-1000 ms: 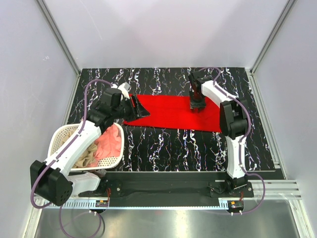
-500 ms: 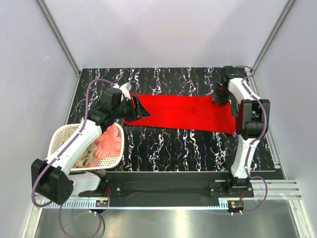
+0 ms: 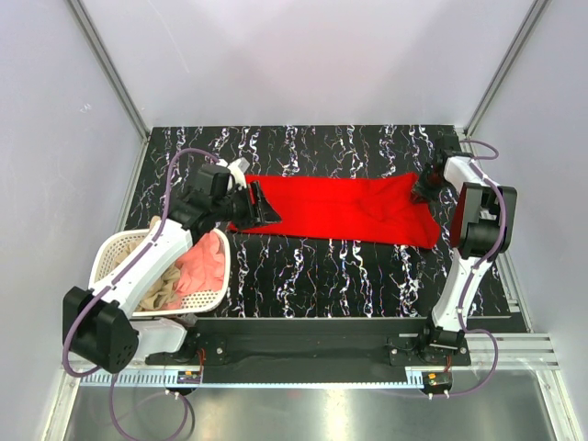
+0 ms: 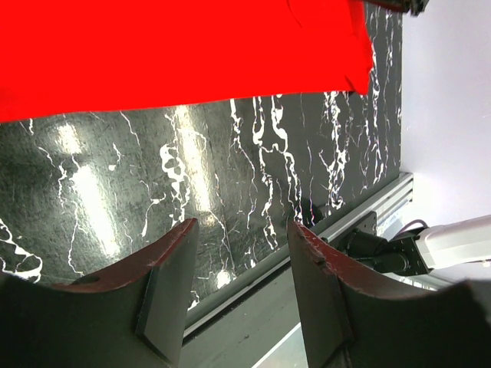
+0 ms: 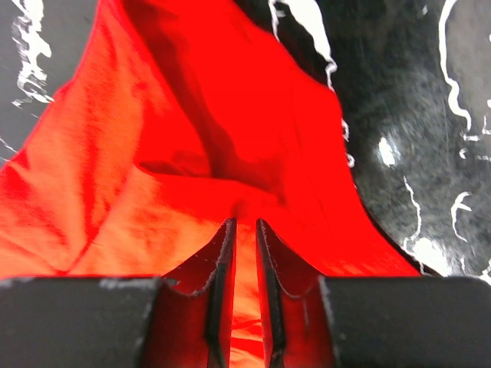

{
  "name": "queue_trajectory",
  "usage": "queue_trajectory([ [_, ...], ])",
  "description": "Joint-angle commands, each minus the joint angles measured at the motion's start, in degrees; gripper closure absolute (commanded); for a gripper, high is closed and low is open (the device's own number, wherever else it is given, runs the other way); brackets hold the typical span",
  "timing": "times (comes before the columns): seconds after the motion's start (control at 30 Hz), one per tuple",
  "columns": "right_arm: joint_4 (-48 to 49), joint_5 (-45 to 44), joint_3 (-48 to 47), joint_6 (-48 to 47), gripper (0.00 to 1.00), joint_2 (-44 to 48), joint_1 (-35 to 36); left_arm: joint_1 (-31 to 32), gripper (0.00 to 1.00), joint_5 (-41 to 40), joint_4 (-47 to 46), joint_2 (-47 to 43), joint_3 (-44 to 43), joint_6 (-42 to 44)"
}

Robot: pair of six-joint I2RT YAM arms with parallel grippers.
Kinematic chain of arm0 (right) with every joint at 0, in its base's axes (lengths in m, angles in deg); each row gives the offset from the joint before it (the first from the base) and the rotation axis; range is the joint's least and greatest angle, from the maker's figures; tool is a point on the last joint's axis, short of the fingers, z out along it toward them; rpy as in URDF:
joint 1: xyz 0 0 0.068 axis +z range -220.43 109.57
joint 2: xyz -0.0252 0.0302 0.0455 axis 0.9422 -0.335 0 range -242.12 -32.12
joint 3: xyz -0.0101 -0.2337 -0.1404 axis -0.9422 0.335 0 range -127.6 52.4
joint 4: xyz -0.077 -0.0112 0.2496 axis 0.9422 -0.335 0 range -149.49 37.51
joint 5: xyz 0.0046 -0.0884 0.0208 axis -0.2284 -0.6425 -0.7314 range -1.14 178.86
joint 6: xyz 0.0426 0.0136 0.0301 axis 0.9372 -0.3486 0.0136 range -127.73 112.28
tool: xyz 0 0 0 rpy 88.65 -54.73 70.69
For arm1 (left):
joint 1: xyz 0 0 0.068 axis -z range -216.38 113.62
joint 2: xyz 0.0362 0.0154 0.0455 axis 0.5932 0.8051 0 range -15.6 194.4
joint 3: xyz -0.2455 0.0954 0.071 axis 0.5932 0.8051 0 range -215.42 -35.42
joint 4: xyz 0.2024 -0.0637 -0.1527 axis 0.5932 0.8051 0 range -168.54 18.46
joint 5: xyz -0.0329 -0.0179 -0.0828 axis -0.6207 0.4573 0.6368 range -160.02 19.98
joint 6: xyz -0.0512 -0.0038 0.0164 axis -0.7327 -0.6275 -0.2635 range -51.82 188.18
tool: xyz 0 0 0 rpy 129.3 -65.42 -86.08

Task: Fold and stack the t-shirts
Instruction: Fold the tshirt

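The spreading step is under way: the red shirt (image 3: 340,207) is lying as a long flat band across the far half of the worktop (image 3: 312,266), not yet folded. The right tool (image 5: 244,224) is sitting at the shirt's right end with its fingers pressed nearly together, just over the red cloth but not yet gripping it. The left tool (image 4: 242,227) is hovering at the shirt's left end with its fingers spread and nothing between them; from its own camera the cloth edge is lying just beyond the fingertips, over bare worktop.

By my reading, the next move is calling for the left tool to close on the left edge and the right tool on the right end, so that both ends can be lifted and carried over together for the first fold. The cloth around the right tool is bunching and creasing, so it will likely need tension first.

The worktop is showing as glossy black marble with white veining, throwing back bright glare. A white basket (image 3: 110,253) is standing at the near left, holding a pink garment (image 3: 204,262) and a beige garment (image 3: 165,289) that are waiting their turn. Plain grey walls (image 3: 303,55) are enclosing the cell.
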Motion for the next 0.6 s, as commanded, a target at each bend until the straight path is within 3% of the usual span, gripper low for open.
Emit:
queue_trajectory([
  [0.0,4.1,1.7,0.2,1.5,0.76,2.0,-0.7,-0.3,0.46,2.6,-1.9,0.9,-1.2,0.7],
  [0.57,4.0,2.4,1.9,1.4,0.63,0.8,-2.0,-0.3,0.45,2.8,-0.3,2.5,-3.2,2.5],
])
